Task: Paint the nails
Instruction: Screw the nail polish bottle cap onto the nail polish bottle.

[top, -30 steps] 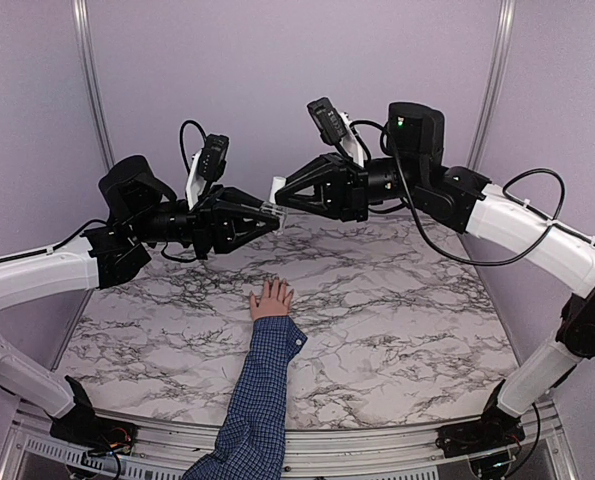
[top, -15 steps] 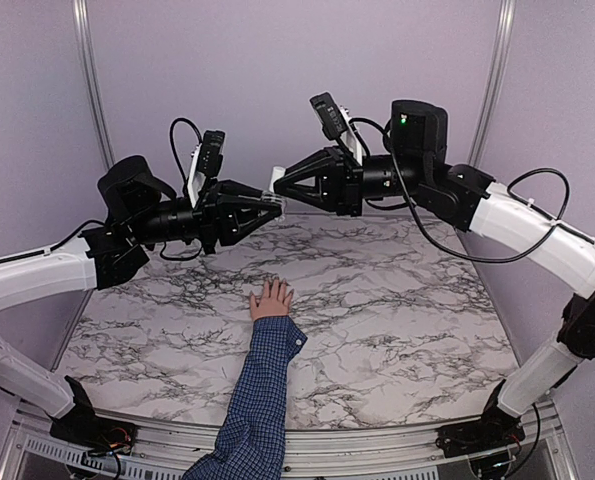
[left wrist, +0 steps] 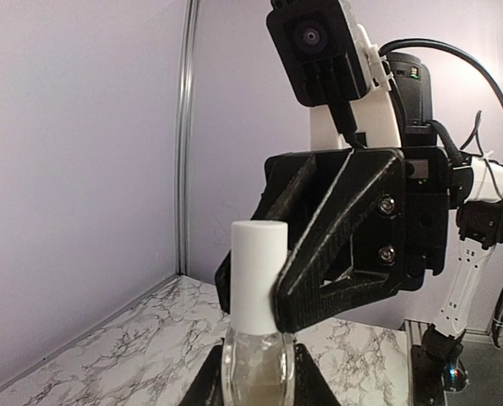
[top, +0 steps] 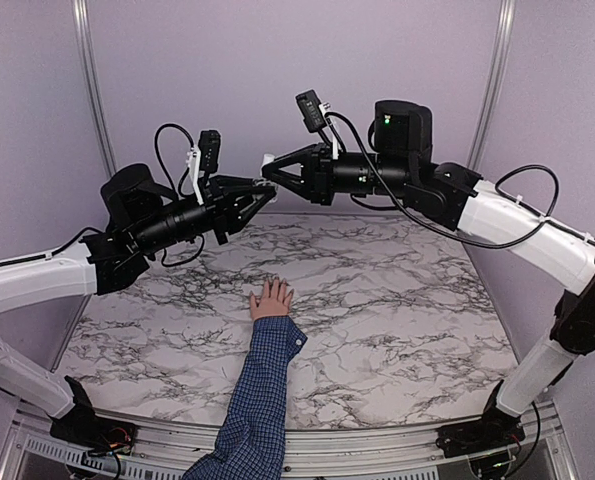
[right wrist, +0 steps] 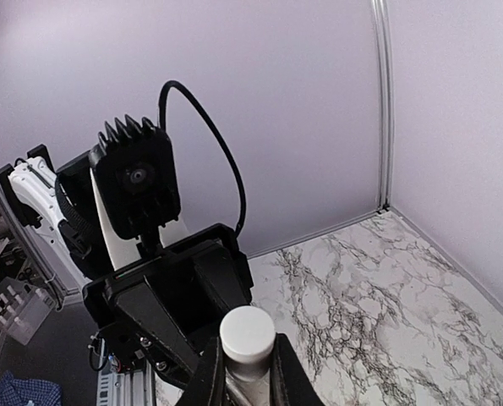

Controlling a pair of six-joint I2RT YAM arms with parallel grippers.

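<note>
Both arms have moved level toward the upper middle of the top view, so the point where their tips meet now sits higher in it and a little further left than a second ago. The left gripper is pinched on a small clear glass bottle, seen upright between its fingers at the bottom of the left wrist view. The right gripper is clamped on the bottle's white cap — in the right wrist view the cap sits snug between its two fingers at the lower centre. Below them, well apart, the small hand has not shifted: it lies flat on the marble table at mid-frame, fingers spread toward the back wall. The nails are too small to make out. A blue checked sleeve runs down to the lower edge.
</note>
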